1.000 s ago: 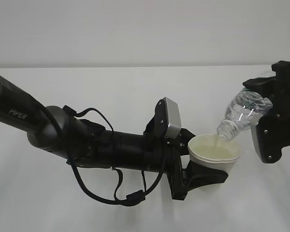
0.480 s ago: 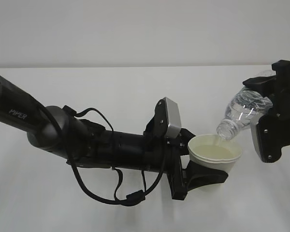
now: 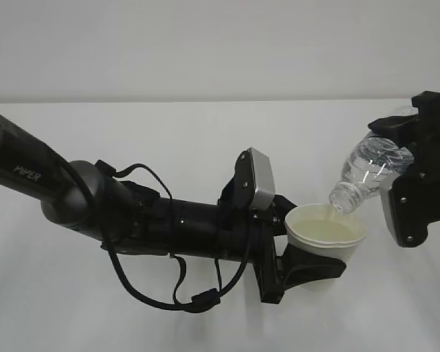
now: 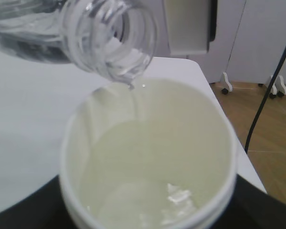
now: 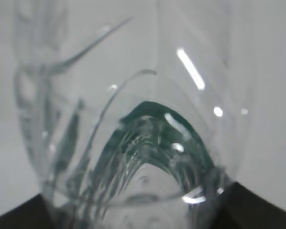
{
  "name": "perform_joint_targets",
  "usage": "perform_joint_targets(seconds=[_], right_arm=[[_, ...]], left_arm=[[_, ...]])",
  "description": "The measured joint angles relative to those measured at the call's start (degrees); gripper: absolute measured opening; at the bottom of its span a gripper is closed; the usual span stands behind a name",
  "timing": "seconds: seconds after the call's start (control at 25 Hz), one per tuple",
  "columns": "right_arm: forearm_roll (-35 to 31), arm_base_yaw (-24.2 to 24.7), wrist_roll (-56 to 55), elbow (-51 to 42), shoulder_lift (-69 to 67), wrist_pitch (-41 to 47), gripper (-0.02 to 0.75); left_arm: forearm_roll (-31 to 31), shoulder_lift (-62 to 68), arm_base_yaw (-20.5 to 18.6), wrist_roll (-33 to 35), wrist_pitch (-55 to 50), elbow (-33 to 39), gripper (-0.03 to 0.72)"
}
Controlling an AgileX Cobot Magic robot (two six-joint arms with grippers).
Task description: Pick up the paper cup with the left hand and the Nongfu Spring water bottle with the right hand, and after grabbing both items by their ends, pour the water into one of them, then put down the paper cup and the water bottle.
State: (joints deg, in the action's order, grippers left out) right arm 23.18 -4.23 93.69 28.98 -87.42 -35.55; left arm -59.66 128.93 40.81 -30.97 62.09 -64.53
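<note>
— What was happening when you looked over?

— On the left, the black arm lettered PIPER had its tool (image 3: 308, 270) clamped round the base of the small white paper cup with the cream inside (image 3: 326, 236), holding it upright above the white tabletop (image 3: 205, 139). Just right of it, the other black arm's tool (image 3: 411, 172) gripped the bottom end of the clear ribbed plastic bottle (image 3: 367, 170), tipped neck-down over the rim.

— So mid-pour?

— I'd say so. A thin thread of clear water (image 4: 135, 102) fell into the cup. Next I'd expect the bottle righted, then both set down.

— And the room?

— Plain pale wall behind; past the tabletop edge, wooden flooring (image 4: 264, 138) and a dangling cable.
</note>
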Motion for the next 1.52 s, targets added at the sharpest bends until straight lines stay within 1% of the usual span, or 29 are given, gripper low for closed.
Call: perform_joint_targets(seconds=[0.68,1.0,1.52], right_arm=[[0.00,0.00,0.39,0.00,0.00,-0.04,0.393],[0.00,0.00,0.42,0.00,0.00,-0.13,0.360],[-2.12,0.00,-5.05,0.00,0.00,-1.88,0.358]], left_arm=[[-0.20,0.00,0.00,0.00,0.00,0.00,0.473],[-0.20,0.00,0.00,0.00,0.00,0.00,0.473],[-0.20,0.00,0.00,0.00,0.00,0.00,0.473]])
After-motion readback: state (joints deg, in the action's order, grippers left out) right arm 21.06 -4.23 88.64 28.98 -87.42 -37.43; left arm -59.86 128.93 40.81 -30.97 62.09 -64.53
